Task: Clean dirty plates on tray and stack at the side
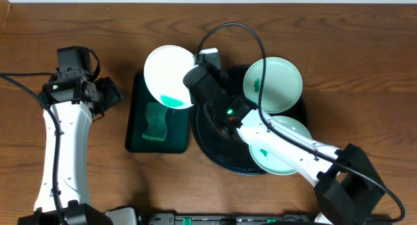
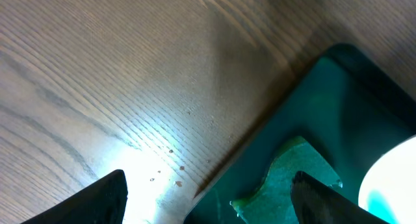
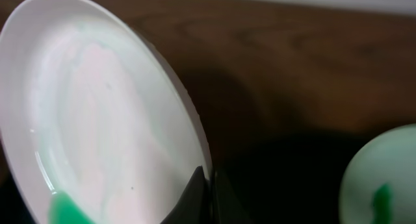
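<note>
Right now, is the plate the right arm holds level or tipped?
Tipped: the plate slants in the right wrist view, green residue pooled at its low edge.

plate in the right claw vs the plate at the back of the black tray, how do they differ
Support: the held plate is pinched at its rim by the right claw; the back plate rests on the black tray.
Pose: the held plate is tilted over the green tray; the back plate lies flat.
Colour: the held plate looks white, with green pooled at its low edge; the back plate is tinted pale green.
Both are round, shallow and smeared green.
</note>
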Motion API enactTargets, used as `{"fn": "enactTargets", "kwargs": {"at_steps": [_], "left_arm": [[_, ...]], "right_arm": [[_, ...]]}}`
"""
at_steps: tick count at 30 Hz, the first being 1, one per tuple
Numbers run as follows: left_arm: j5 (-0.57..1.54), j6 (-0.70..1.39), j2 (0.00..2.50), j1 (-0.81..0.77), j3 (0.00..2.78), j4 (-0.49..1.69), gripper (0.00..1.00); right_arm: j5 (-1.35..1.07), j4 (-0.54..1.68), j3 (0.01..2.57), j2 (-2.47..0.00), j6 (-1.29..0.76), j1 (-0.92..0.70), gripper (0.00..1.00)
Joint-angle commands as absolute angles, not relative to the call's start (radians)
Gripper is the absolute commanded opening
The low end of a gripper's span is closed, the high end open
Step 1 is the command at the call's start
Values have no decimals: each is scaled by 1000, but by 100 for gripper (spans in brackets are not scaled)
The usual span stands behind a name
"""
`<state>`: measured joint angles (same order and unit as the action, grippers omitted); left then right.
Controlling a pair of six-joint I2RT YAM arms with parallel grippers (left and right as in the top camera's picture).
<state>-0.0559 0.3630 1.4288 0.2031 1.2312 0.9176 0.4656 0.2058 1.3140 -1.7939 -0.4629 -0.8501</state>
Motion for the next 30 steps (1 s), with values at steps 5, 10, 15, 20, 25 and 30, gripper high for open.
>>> {"fn": "enactTargets", "kwargs": {"at_steps": [5,10,15,20,25,30], "left_arm": [[-64,368,1425,207,1248,923,80],[-64,368,1425,207,1248,923,81],[-64,368,1425,207,1248,923,81],[-64,368,1425,207,1248,923,81],[-64,368,1425,207,1248,923,81],[-64,368,1425,207,1248,923,81]], "right_arm": [[606,108,1333,-1800,-159,-888,1],[606,39,1333,-1800,-24,-892,1],[606,-47,1333,-1800,173,-906,1],[618,-137,1333,-1800,388,-926,1],[659,-226,1333,-1799,588,-953,1],[672,-284,1333,-1799,677,-978,1]]}}
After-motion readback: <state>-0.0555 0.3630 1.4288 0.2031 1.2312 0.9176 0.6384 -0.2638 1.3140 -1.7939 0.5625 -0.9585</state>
